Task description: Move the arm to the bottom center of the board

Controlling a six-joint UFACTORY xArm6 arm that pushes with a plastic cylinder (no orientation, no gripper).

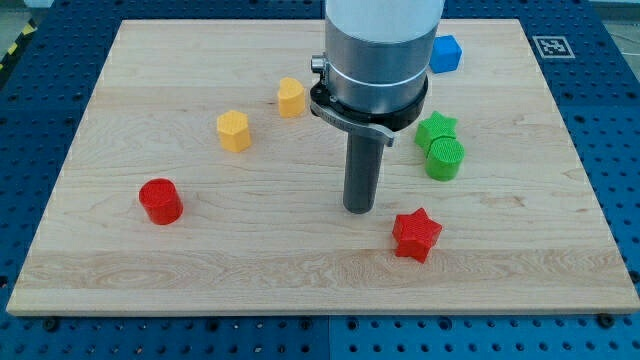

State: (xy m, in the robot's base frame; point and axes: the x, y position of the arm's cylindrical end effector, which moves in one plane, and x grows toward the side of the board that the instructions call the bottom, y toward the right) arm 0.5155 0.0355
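My tip rests on the wooden board a little right of its middle, below the arm's grey body. A red star block lies just to the tip's lower right, apart from it. A green cylinder and a green star sit close together to the tip's upper right. A red cylinder is far to the left. A yellow hexagonal block and a yellow heart-shaped block lie to the upper left. A blue cube shows at the top, beside the arm.
The board lies on a blue perforated table. A black-and-white marker tag sits at the board's top right corner. The arm's body hides part of the board's top middle.
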